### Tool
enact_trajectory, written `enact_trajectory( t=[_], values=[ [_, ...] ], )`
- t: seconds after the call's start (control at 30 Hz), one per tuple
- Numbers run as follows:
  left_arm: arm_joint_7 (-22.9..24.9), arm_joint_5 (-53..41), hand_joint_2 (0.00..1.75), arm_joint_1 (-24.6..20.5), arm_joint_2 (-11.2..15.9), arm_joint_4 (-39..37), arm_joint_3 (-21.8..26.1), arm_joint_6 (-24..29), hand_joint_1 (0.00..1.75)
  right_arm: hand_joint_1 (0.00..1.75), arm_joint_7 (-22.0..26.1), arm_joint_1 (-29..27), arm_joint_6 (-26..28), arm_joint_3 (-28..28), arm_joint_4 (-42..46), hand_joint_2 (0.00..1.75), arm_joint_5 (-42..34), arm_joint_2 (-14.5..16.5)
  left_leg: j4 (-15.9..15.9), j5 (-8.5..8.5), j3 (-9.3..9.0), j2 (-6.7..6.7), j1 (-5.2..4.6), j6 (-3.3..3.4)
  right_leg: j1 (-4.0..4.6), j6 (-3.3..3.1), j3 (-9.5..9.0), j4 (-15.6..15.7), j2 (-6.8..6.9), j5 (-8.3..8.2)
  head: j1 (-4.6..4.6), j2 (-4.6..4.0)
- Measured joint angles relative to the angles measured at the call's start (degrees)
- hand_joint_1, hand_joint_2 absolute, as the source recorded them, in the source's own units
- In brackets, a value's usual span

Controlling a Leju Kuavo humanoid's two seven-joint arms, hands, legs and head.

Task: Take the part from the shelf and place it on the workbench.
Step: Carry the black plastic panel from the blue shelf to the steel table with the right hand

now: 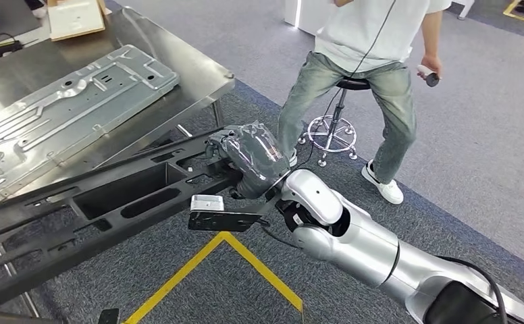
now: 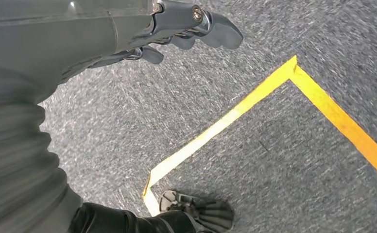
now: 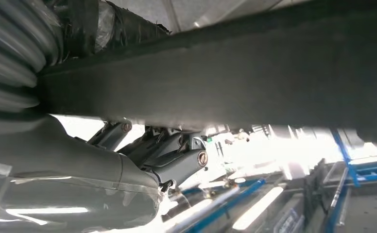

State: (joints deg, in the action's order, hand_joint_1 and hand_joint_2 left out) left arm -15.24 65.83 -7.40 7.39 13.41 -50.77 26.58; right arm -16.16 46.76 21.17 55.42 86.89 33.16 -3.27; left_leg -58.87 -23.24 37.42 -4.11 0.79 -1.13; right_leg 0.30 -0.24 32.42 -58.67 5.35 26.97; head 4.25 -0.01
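- I see my right robot hand (image 1: 252, 158) in the head view; it is grey and wrapped in clear plastic; its fingers curl around the end of the long black part (image 1: 104, 202); so it holds the part
- In the right wrist view the same right robot hand (image 3: 143, 155) sits under the part (image 3: 225, 82); the fingers (image 3: 177, 160) bend up against the dark bar
- The black part is long and flat with big holes in it; it runs from my right robot hand off to the left edge of the head view; it is tilted, with the held end higher in the picture
- The part hangs in the air over the grey carpet (image 1: 246, 283) and partly in front of the edge of the counter (image 1: 198, 61); I cannot tell if it touches the counter
- On the shiny metal counter lies a big silver metal sheet (image 1: 63, 108) with ridges pressed into it; a flat cardboard box (image 1: 75, 17) lies at the far end
- My left robot hand (image 2: 172, 29) shows in the left wrist view; its fingers (image 2: 220, 31) are held straight and a little apart, with nothing in them; below it are grey carpet and a yellow line (image 2: 254, 102)
- A yellow line (image 1: 225, 260) makes a corner on the carpet in the head view too
- A person (image 1: 374, 67) in jeans sits on a stool (image 1: 337, 125) past my right arm; one hand holds a small controller (image 1: 429, 75)
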Motion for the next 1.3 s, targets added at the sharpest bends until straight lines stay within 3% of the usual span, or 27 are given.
enact_trajectory(
  t=[0.1,0.17,0.23,0.27,0.3,0.33,0.4,0.47,0.53,0.6,0.63,0.67,0.77,0.83,0.87,0.97,1.03,1.1,1.13,1.2,1.27,1.3],
  values=[
    [0.0,0.0,1.75,0.1,0.0,0.0,0.0,0.0,0.0,1.75,0.1,-0.2,0.0,-0.3,0.5,1.75,0.0,-0.1,0.4,-0.24,-0.15,1.48,-0.19,1.2,0.0,0.95,-0.5,-0.1,0.96,0.7,-0.22,0.0],
    [0.0,0.0,1.75,0.1,0.0,0.0,0.0,0.0,0.0,1.75,0.1,-0.2,0.0,-0.4,0.8,1.75,0.0,-0.1,0.8,-0.13,-0.52,2.74,-0.01,1.9,-0.46,1.49,0.4,-2.7,-1.44,2.5,-0.33,-0.01],
    [0.0,0.0,1.75,0.0,0.0,0.0,0.0,0.0,0.0,1.75,0.1,-0.4,0.0,-0.7,1.0,1.75,-0.1,-0.3,0.9,-0.11,-0.67,4.05,0.06,2.41,-0.75,1.72,3.8,-9.6,-4.5,5.9,-0.5,-0.01],
    [0.0,0.0,1.75,-0.1,0.0,0.0,0.0,0.0,0.0,1.75,0.1,-0.6,0.1,-0.8,1.0,1.75,-0.3,-0.4,0.9,-0.14,-0.67,4.81,0.01,2.57,-0.76,1.78,5.94,-13.5,-5.05,7.35,-0.55,-0.01],
    [0.0,0.0,1.75,-0.1,0.0,0.0,0.0,0.1,0.0,1.75,0.5,-0.9,0.5,-0.8,1.0,1.75,-1.1,-0.6,0.8,-0.17,-0.69,5.65,-0.04,2.61,-0.77,1.81,7.54,-16.1,-5.23,7.81,-0.55,-0.01],
    [0.0,0.0,1.75,-0.1,0.0,0.0,0.0,0.1,0.0,1.75,1.3,-1.4,1.4,-0.9,1.1,1.75,-2.9,-0.7,0.8,-0.2,-0.71,6.53,-0.07,2.63,-0.78,1.8,8.3,-16.9,-5.31,7.17,-0.55,-0.01],
    [0.0,0.0,1.75,-0.1,0.0,0.0,0.0,0.2,0.0,1.75,4.7,-2.4,4.7,-1.4,1.5,1.75,-10.1,-0.9,0.5,-0.29,-0.75,8.41,-0.06,2.56,-0.84,1.55,6.83,-12.1,-5.97,3.04,-0.57,0.0],
    [-0.1,0.0,1.75,-0.1,0.0,0.0,0.0,0.4,0.0,1.75,10.0,-3.2,8.5,-2.7,2.4,1.75,-21.1,-1.0,0.1,-0.44,-0.42,10.14,0.01,2.22,-1.12,1.15,3.98,-4.8,-9.15,-0.41,-0.56,-0.01],
    [-0.2,0.0,1.75,0.0,-0.1,0.0,0.0,0.5,0.0,1.75,14.6,-3.9,10.3,-4.2,3.4,1.75,-31.9,-1.0,-0.1,-0.37,0.08,11.58,0.27,1.56,-1.17,0.94,2.59,-1.7,-11.28,-0.94,-0.5,-0.01],
    [-0.2,0.0,1.75,0.3,-0.1,0.0,0.0,0.6,0.0,1.75,17.7,-4.7,10.4,-5.4,4.3,1.75,-39.6,-1.3,0.2,-0.09,0.27,13.05,0.6,0.7,-1.05,0.58,2.14,-1.1,-10.19,-0.94,-0.56,-0.01],
    [-0.2,0.0,1.75,0.5,-0.1,0.0,0.0,0.6,0.0,1.75,18.8,-5.0,10.2,-5.9,4.6,1.75,-42.0,-1.4,0.0,-0.24,0.44,12.7,0.53,0.38,-1.11,0.25,1.86,-0.7,-9.45,-1.09,-0.56,-0.01],
    [-0.2,0.0,1.75,0.7,-0.1,0.0,0.0,0.6,0.0,1.75,19.6,-5.2,10.2,-6.3,5.0,1.75,-43.3,-1.5,-0.9,-0.88,0.91,11.53,0.4,0.13,-1.22,-0.07,1.59,-0.3,-8.69,-1.28,-0.44,-0.01],
    [-0.3,0.0,1.75,0.4,-0.1,0.0,0.0,0.6,0.0,1.75,20.4,-5.5,10.7,-7.4,6.1,1.75,-43.5,-1.8,-9.3,-5.29,4.89,6.29,0.13,-0.23,-0.98,-0.7,1.18,0.1,-6.18,-1.39,0.06,-0.01],
    [-0.3,0.0,1.75,0.3,-0.1,0.0,0.0,0.6,0.0,1.75,20.5,-6.2,11.2,-7.8,6.4,1.75,-43.6,-2.0,-13.5,-6.32,6.87,5.03,0.18,-0.39,-0.79,-0.86,1.18,-0.1,-4.41,-1.15,0.06,-0.01],
    [-0.4,0.0,1.75,0.3,-0.1,0.0,0.0,0.6,0.0,1.75,20.6,-6.5,11.4,-7.9,6.6,1.75,-44.0,-2.0,-12.9,-5.45,6.48,4.64,0.2,-0.42,-0.77,-0.86,1.19,-0.2,-3.57,-0.98,0.07,0.0],
    [-0.5,0.0,1.75,0.3,-0.1,0.0,0.0,0.6,0.0,1.75,21.4,-7.0,11.5,-8.5,7.6,1.75,-46.0,-2.1,-3.3,-1.38,1.2,1.89,-0.12,-0.02,-0.63,-0.44,1.05,-0.7,-1.42,-0.33,0.06,0.0],
    [-0.7,0.0,1.75,0.2,0.0,0.0,0.0,0.6,0.0,1.75,21.9,-7.1,11.3,-9.0,8.1,1.75,-47.2,-2.2,0.0,-0.82,-0.5,0.67,-0.63,0.7,-0.45,0.1,0.87,-0.8,-0.33,0.02,0.02,-0.01],
    [-0.7,0.0,1.75,0.3,0.1,0.0,0.0,0.6,0.0,1.75,22.3,-7.4,11.2,-9.3,8.5,1.75,-48.0,-2.3,0.2,-0.71,-0.59,1.72,-0.77,1.38,-0.33,0.71,0.48,-0.6,0.76,0.26,0.0,-0.01],
    [-0.8,0.0,1.75,0.5,0.1,0.0,0.0,0.6,0.0,1.75,22.4,-7.5,11.2,-9.4,8.8,1.75,-48.2,-2.4,0.5,-0.6,-0.79,2.34,-0.64,1.66,-0.43,1.05,0.29,-0.7,0.63,0.52,-0.02,-0.01],
    [-0.8,0.0,1.75,0.6,0.1,0.0,0.0,0.6,0.0,1.75,22.5,-7.5,11.2,-9.5,9.4,1.75,-48.3,-2.5,1.1,-0.31,-1.35,3.44,-0.27,2.28,-0.65,1.56,1.16,-3.3,-1.75,2.31,-0.2,-0.01],
    [-0.9,0.0,1.75,0.5,0.1,0.0,0.0,0.5,0.0,1.75,22.4,-7.6,11.5,-9.7,9.9,1.75,-47.7,-2.9,1.3,-0.21,-1.51,4.66,-0.12,2.68,-0.87,1.77,4.43,-10.0,-4.58,5.51,-0.41,-0.01],
    [-0.9,0.0,1.75,0.4,0.1,0.0,0.0,0.5,0.0,1.75,22.2,-7.8,11.6,-9.8,10.1,1.75,-47.2,-3.1,1.3,-0.21,-1.5,5.38,-0.12,2.78,-0.87,1.84,6.33,-13.5,-5.04,6.76,-0.47,-0.01]
  ],
)
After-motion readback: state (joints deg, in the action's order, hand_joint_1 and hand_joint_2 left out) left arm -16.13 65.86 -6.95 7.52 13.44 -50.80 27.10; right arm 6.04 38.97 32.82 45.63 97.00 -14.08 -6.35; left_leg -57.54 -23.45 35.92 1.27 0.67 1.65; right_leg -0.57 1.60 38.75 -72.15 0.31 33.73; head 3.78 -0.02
